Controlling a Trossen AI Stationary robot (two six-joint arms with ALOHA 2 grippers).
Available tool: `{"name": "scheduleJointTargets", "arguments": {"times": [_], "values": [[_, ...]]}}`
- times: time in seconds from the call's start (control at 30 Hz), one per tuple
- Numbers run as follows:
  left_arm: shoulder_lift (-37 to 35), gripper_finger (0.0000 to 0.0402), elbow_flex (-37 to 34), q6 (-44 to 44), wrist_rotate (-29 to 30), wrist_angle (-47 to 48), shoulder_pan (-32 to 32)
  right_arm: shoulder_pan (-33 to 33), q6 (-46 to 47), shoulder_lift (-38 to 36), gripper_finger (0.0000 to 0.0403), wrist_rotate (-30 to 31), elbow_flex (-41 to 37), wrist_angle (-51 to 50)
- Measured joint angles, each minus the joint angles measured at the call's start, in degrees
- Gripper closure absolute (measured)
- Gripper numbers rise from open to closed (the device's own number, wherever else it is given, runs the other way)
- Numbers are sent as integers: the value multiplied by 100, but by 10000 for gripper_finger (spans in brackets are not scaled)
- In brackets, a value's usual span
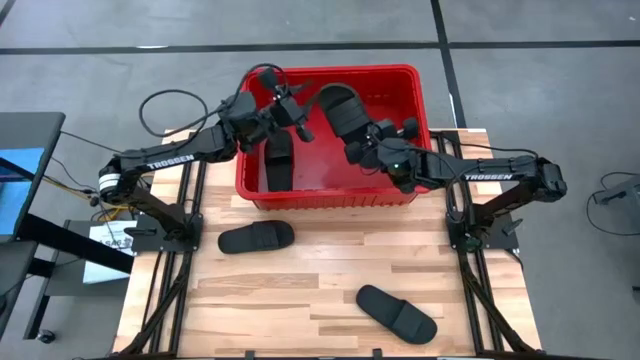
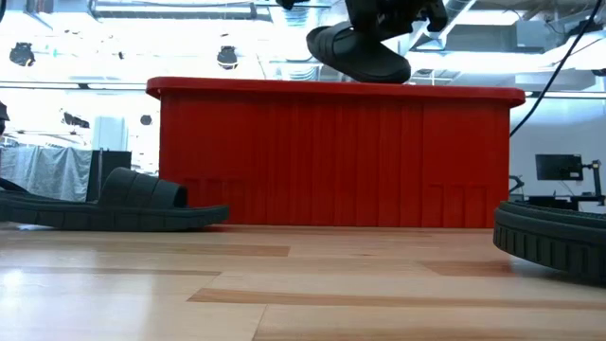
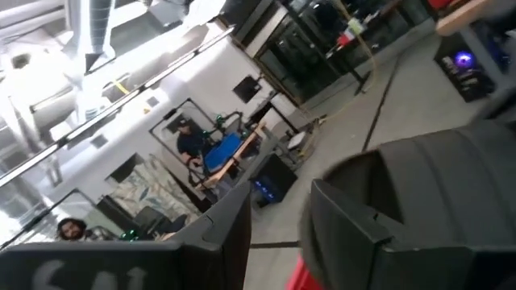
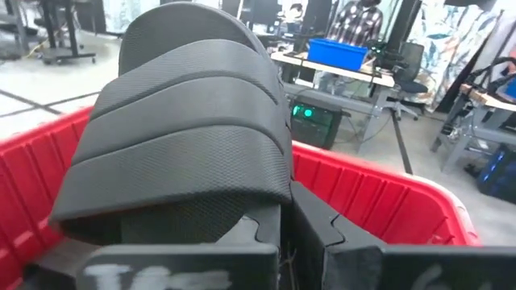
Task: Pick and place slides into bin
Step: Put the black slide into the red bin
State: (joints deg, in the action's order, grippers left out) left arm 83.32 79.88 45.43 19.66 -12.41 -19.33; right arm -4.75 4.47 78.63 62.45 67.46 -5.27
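The red bin [image 1: 330,70] stands at the table's far middle and also shows in the low view [image 2: 331,152]. One black slide [image 1: 278,160] lies inside it on its floor. My right gripper [image 1: 368,148] is shut on a second slide [image 1: 345,112] above the bin. This slide also shows in the low view [image 2: 360,52], over the rim. My left gripper [image 1: 297,112] is open and empty above the bin's left part. Two more slides lie flat on the table, one near the bin's front wall [image 1: 256,237] and one at the near right [image 1: 397,312]. My right gripper holds the slide by the end nearest the arm [image 1: 360,140]. The fingers [image 4: 266,229] stand close together under the strap band [image 4: 185,137], which hides the place of contact. The slide is lifted clear above the bin, tilted, its free end toward the far wall.
The bin's rim [image 2: 331,90] stands well above the tabletop. The two loose slides show at the low view's left [image 2: 114,204] and right [image 2: 559,242]. Bare wood lies between them. People and desks show in the room beyond [image 3: 193,145].
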Motion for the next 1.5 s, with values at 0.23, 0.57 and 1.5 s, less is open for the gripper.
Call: {"name": "scheduleJointTargets", "arguments": {"times": [0.23,0.57,1.5], "values": [[-19,281,0,-45,-290,552,-9,-1,-29,39,402,71,0,144],[-283,281,269,-212,-163,1503,-24,-2,-57,39,403,106,0,96],[-358,281,1716,-2068,-2242,3733,-789,429,-3006,39,403,150,-2,2234]]}}
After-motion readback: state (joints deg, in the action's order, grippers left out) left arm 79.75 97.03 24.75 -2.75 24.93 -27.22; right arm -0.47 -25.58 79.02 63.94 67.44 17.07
